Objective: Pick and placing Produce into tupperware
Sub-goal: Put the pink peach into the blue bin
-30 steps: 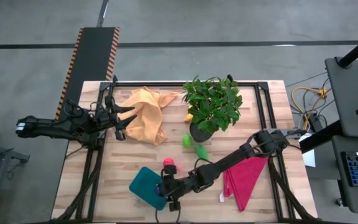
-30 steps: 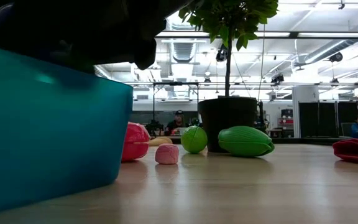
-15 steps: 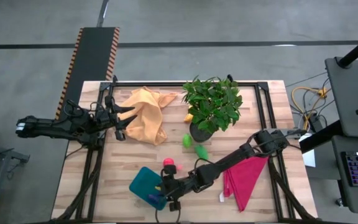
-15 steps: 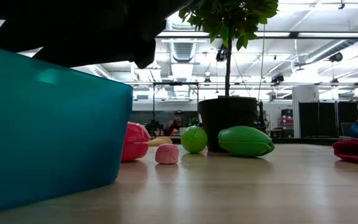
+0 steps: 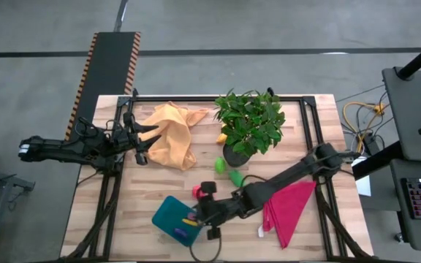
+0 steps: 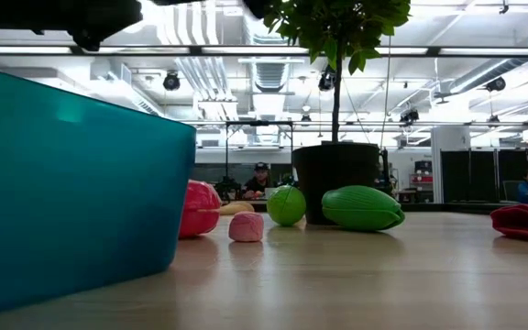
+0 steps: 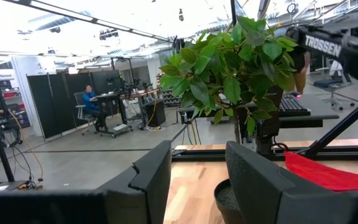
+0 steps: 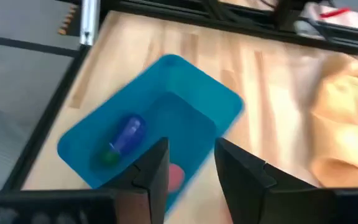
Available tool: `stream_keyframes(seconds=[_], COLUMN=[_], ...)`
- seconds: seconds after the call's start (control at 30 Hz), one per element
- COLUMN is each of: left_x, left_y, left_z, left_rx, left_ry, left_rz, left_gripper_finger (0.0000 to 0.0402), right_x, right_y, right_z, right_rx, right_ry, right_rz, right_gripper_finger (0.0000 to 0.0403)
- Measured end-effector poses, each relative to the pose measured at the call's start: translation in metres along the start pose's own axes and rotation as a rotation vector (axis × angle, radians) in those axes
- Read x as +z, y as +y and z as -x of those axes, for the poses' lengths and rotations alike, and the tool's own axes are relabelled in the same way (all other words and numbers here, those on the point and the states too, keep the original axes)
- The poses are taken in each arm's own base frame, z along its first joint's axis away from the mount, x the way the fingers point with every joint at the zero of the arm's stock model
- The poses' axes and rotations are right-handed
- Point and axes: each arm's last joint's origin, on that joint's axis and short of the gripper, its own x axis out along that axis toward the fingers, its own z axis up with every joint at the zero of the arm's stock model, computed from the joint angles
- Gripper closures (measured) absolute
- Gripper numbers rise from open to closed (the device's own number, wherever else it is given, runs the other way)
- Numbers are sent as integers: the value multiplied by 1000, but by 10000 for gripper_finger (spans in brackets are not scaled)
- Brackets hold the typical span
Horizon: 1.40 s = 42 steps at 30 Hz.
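Note:
The teal tub [image 5: 168, 216] stands near the table's front edge, and also shows in the low view [image 6: 71, 192] and the right wrist view [image 8: 185, 112]. In it lie a purple piece [image 8: 128, 133], a pink piece [image 8: 174, 177] and a yellow piece [image 5: 190, 218]. My right gripper [image 8: 188, 180] is open and empty above the tub's right end [image 5: 199, 212]. A red fruit [image 5: 197, 191], a small pink piece [image 6: 246, 226] and two green fruits [image 5: 220, 164] [image 5: 236, 176] lie on the table. My left gripper [image 5: 150, 140] waits open at the far left.
A potted plant [image 5: 248, 124] stands at the table's far middle. An orange-yellow cloth [image 5: 172, 135] lies beside my left gripper. A magenta cloth [image 5: 289, 208] lies at the front right, with a small white item [image 5: 262, 232] near it. People sit in the room beyond [image 7: 91, 102].
My right gripper has gone up from the tub and a little toward the table's right and far edges. The yellow and purple pieces now show uncovered in the tub. The tub and the fruits on the table have stayed in place.

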Motion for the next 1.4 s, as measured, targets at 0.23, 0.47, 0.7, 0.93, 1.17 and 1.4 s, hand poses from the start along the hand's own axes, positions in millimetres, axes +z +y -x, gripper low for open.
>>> stream_keyframes(seconds=[0.23, 0.47, 0.7, 0.93, 1.17, 1.4], left_x=[0, 0, 0, 0, -1, -2], left_y=[0, 0, 0, 0, 0, -1], left_z=[0, 0, 0, 0, 0, -2], left_rx=[0, 1, 1, 1, -2, -4], left_ry=[0, -2, -2, -4, 8, 20], left_rz=[0, 1, 1, 1, 3, -1], left_gripper_finger=[262, 262, 262, 262, 262, 262], right_x=[-25, -71, -131, -167, -167, -163], right_y=[12, -2, -30, -40, -35, -27], right_z=[35, 65, 86, 74, 47, 15], right_rx=[-24, 7, 19, -55, -107, -132], right_ry=[20, -106, -313, -311, -269, -210], right_rz=[59, -9, -92, -176, -185, -161], right_gripper_finger=[302, 318, 330, 308, 228, 168])
